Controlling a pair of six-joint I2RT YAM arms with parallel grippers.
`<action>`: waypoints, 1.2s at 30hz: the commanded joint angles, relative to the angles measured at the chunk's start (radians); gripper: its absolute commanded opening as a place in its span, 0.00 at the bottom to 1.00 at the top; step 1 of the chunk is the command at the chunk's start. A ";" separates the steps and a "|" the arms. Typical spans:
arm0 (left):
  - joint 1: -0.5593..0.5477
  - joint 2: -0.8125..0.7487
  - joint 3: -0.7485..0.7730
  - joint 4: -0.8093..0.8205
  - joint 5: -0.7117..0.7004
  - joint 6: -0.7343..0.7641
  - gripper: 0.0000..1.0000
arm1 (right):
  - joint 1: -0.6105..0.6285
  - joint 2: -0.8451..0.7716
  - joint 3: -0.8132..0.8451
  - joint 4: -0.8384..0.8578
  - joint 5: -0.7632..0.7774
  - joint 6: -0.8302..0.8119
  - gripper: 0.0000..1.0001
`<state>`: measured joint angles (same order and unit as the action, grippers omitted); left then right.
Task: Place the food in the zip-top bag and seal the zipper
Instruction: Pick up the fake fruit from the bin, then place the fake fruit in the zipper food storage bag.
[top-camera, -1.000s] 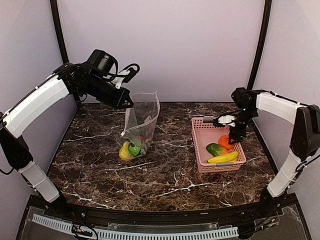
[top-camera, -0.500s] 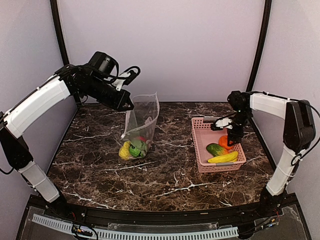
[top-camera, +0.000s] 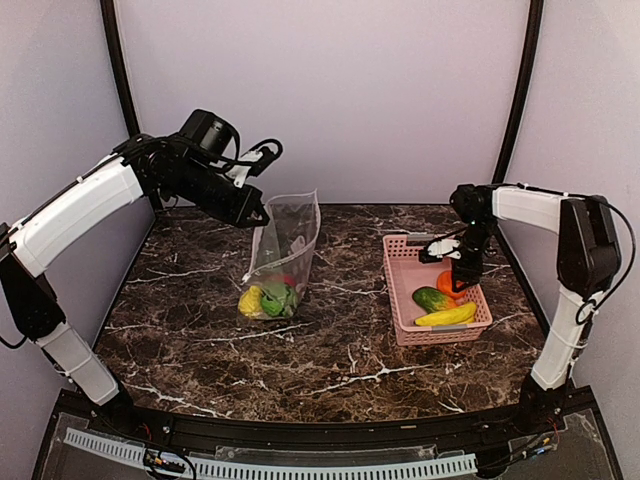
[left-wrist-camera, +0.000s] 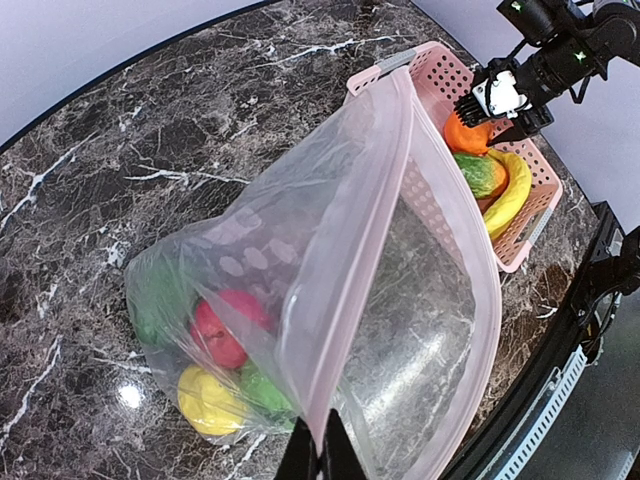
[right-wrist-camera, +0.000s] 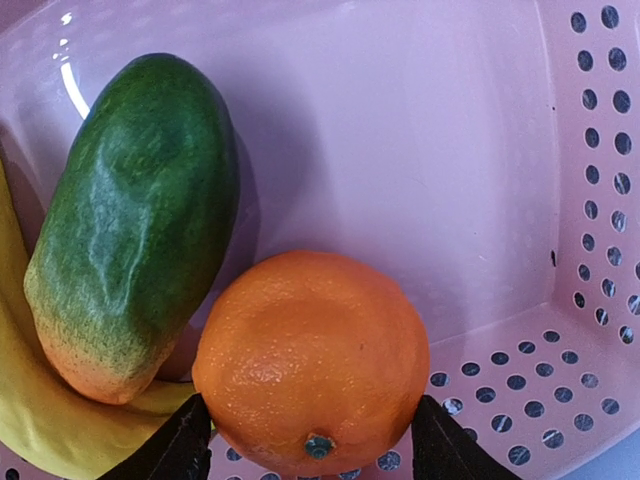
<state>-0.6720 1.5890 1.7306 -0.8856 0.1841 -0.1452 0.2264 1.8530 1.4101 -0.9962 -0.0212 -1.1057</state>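
My left gripper (top-camera: 258, 215) is shut on the zipper (left-wrist-camera: 360, 250), the pale pink strip of the zip-top bag (top-camera: 285, 245), and holds the mouth up and open; in the left wrist view its fingers (left-wrist-camera: 322, 455) pinch the strip. In the bag lie a red apple (left-wrist-camera: 222, 330), a yellow pepper (left-wrist-camera: 205, 400) and green pieces (left-wrist-camera: 160, 300). The slider tab does not show. My right gripper (top-camera: 460, 283) reaches into the pink basket (top-camera: 400, 290), its fingers (right-wrist-camera: 190, 445) pressed against both sides of the orange (right-wrist-camera: 310, 370), which rests on the basket floor.
Beside the orange in the basket lie the green and orange mango and the yellow banana (right-wrist-camera: 40, 420). The basket's perforated wall (right-wrist-camera: 600, 200) stands close on the right. The dark marble table (top-camera: 330, 350) ends at a black rail in front.
My right gripper has dropped into the basket and come down around the orange. My left gripper has barely moved, still holding the bag's mouth up.
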 joint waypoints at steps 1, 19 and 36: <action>-0.001 -0.043 -0.020 0.006 0.013 -0.010 0.01 | -0.005 0.046 0.013 -0.028 0.008 0.009 0.60; -0.001 -0.021 -0.054 0.065 0.038 -0.018 0.01 | 0.026 -0.110 0.238 -0.196 -0.258 0.107 0.41; -0.001 -0.055 -0.121 0.166 0.006 -0.057 0.01 | 0.235 -0.152 0.493 -0.188 -0.688 0.278 0.38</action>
<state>-0.6720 1.5856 1.6314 -0.7498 0.2043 -0.1852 0.4145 1.7210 1.8549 -1.2530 -0.6193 -0.9134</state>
